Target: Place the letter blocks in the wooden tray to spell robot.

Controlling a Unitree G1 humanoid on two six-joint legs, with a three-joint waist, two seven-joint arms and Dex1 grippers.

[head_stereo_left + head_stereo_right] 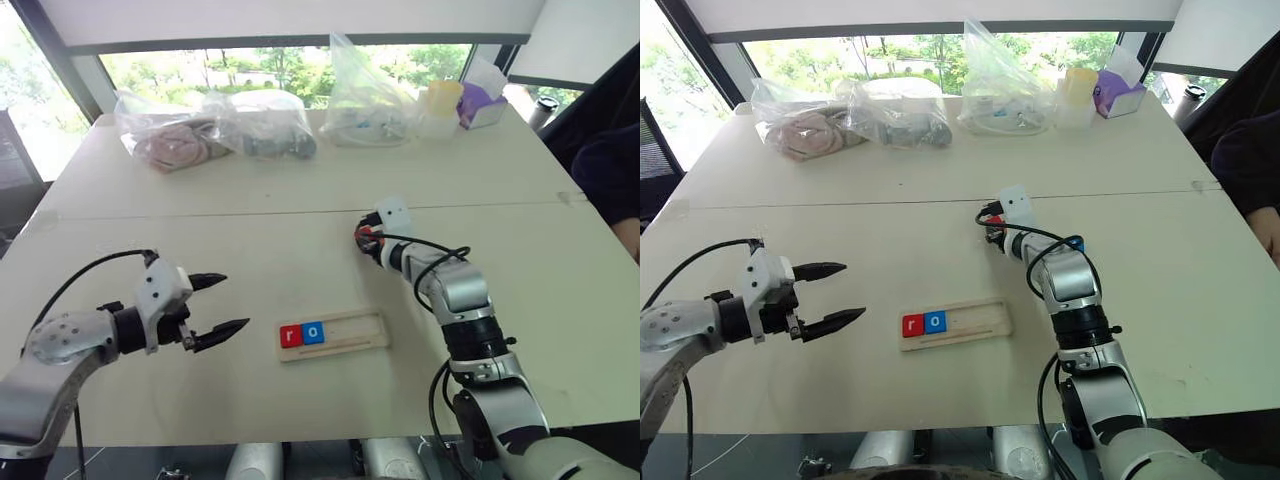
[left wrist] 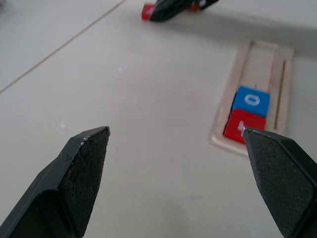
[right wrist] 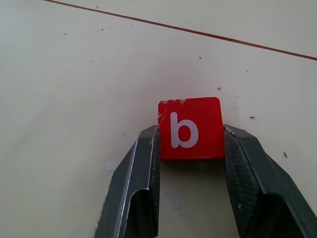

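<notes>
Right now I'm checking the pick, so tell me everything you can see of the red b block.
The small flat red square block with a white lowercase b lies face up on the pale tabletop, beyond the wooden tray. Its top edge shows small chips. The right claw is shut on it, one black finger pressed against each side.

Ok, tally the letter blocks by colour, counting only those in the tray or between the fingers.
Red: 2, the r block in the wooden tray and the b block between the fingers of the right gripper.
Blue: 1, the o block in the tray beside the r.
Total: 3.
</notes>
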